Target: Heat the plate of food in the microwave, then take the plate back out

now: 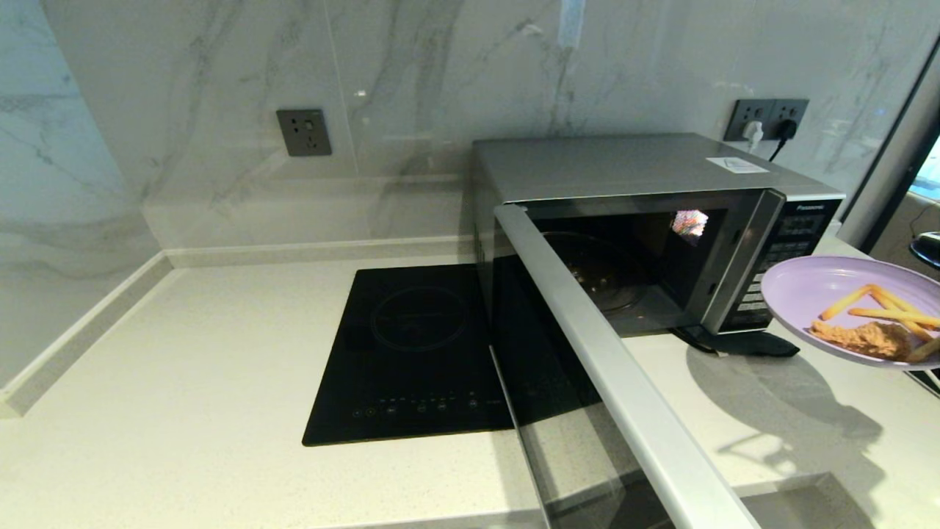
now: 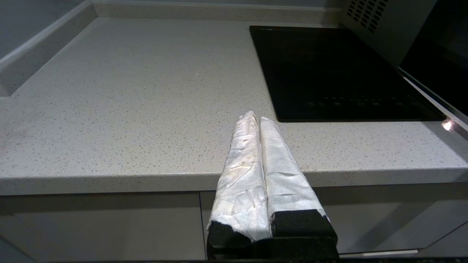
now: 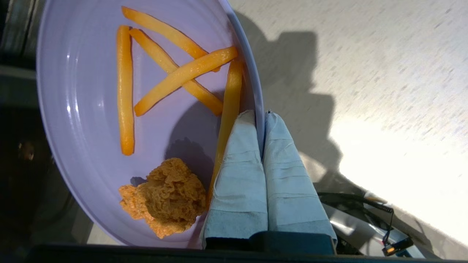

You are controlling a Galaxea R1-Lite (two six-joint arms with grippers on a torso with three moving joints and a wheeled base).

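The lilac plate of food (image 1: 815, 290) hangs in the air at the right, in front of the microwave's button panel, carrying golden fries and a breaded piece. My right gripper (image 3: 260, 114) is shut on the plate's (image 3: 80, 109) rim, one wrapped finger inside and one outside. The silver microwave (image 1: 624, 169) stands on the counter with its door (image 1: 617, 367) swung wide open toward me; a glass turntable (image 1: 595, 268) shows in the dark cavity. My left gripper (image 2: 255, 116) is shut and empty, hovering by the counter's front edge, left of the hob; it is out of the head view.
A flat black induction hob (image 1: 411, 353) lies in the counter left of the microwave. Marble walls close off the back and left. A plugged wall socket (image 1: 767, 121) sits behind the microwave. A dark object (image 1: 742, 344) lies on the counter below the button panel.
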